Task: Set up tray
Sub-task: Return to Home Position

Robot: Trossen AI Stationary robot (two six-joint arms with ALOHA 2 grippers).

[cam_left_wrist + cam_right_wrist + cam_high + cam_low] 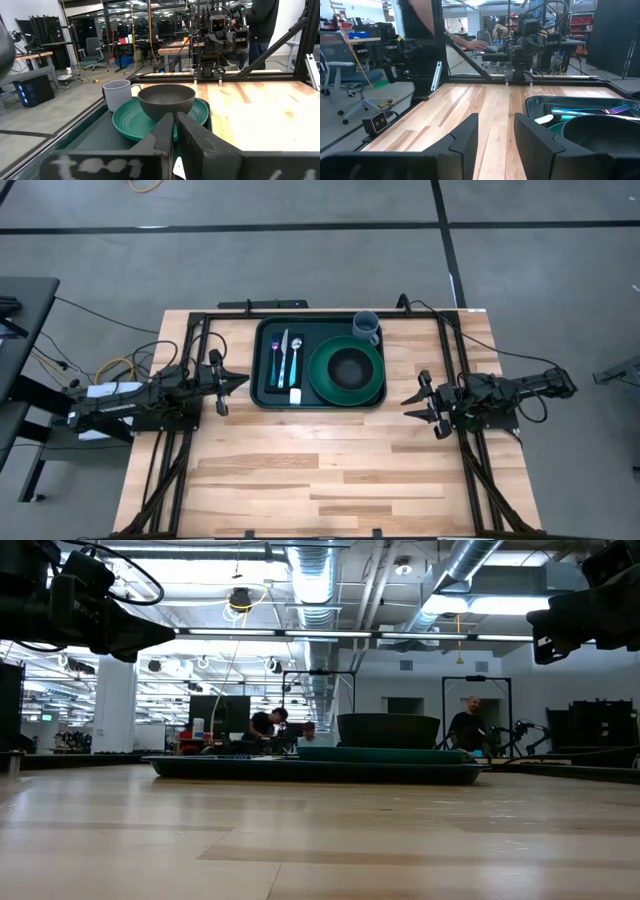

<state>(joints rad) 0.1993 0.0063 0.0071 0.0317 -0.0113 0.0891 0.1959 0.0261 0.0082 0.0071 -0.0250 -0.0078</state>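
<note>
Pale wooden bench fills the high view, and the large dark green rectangular plastic tray sits at its upper middle, with its long axis running left to right between your arms. Your left arm lies level at frame left, its jaws closed to a slit on nothing, just beside the tray's left short edge, so it is nearer. Your right arm lies level at frame right, jaws parted and empty, off the tray's lower right corner.

Apart from the blurry pale lettering on your left gripper, no text, label, brand, number or sign can be read anywhere.
</note>
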